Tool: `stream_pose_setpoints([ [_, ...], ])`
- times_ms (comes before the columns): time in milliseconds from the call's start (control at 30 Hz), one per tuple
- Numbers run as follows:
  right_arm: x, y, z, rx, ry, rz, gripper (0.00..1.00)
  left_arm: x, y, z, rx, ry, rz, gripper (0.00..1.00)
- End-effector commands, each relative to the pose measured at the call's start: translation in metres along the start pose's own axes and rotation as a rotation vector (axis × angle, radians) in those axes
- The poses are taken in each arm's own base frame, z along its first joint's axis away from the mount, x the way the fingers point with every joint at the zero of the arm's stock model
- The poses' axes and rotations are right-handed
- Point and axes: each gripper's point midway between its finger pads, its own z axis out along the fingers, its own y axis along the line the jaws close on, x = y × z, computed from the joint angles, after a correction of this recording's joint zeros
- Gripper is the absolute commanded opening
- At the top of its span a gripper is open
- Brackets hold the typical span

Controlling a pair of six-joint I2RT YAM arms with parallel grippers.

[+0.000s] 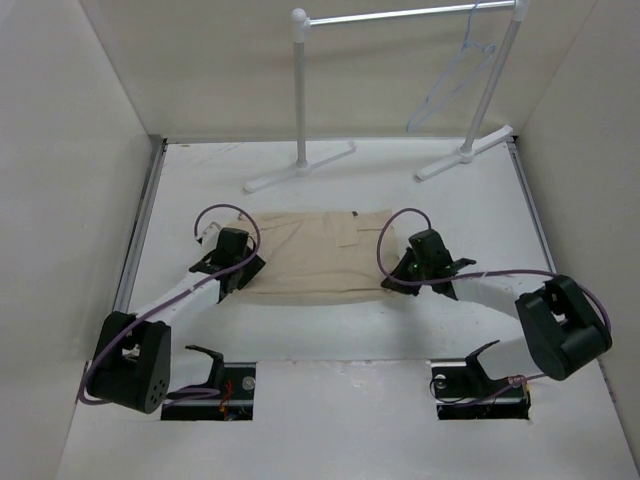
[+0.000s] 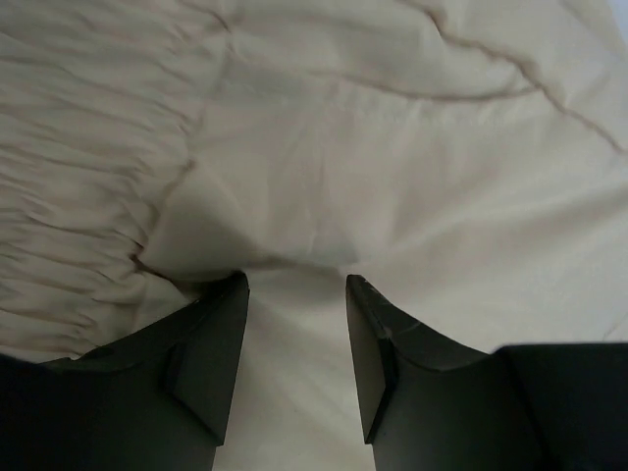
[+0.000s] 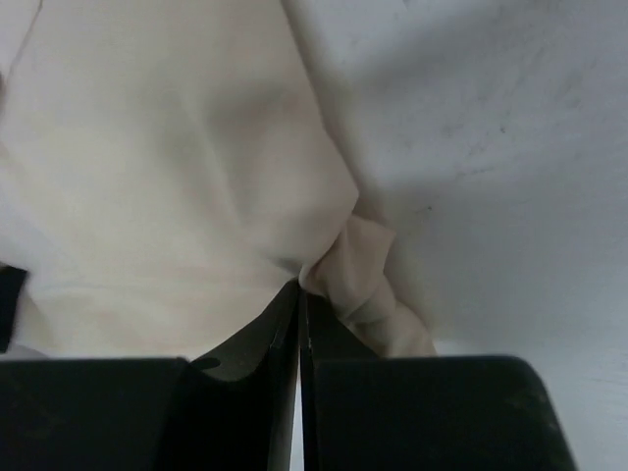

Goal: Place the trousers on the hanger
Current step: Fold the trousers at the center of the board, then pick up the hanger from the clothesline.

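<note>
The beige trousers (image 1: 315,255) lie folded flat in the middle of the table. My left gripper (image 1: 240,270) is at their near-left corner; in the left wrist view its jaws (image 2: 294,285) stand open over wrinkled cloth (image 2: 392,167). My right gripper (image 1: 415,272) is at their right edge; in the right wrist view its jaws (image 3: 300,287) are pressed together on a pinched fold of the trousers (image 3: 353,265). The pale hanger (image 1: 452,80) hangs by its hook from the rail at the back right, apart from both grippers.
A white tube rack (image 1: 300,90) with a metal rail (image 1: 400,14) stands at the back, its feet (image 1: 300,168) on the table. White walls enclose the table on three sides. Two openings at the near edge hold the arm bases (image 1: 210,385).
</note>
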Motion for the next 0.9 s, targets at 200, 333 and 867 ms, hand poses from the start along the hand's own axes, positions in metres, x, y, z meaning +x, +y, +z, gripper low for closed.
stream_pose_setpoints([
  [200,-0.023,0.081,-0.069,-0.205,-0.108,-0.095,0.54,-0.061,-0.024,-0.020,0.052,-0.106,0.083,0.45],
  [333,-0.060,0.135,-0.135,-0.347,-0.233,-0.196,0.64,-0.084,-0.069,-0.047,0.130,-0.175,0.156,0.47],
  [867,-0.334,0.236,-0.232,-0.394,-0.751,-0.268,0.43,-0.027,-0.184,-0.067,0.364,-0.082,0.392,0.14],
])
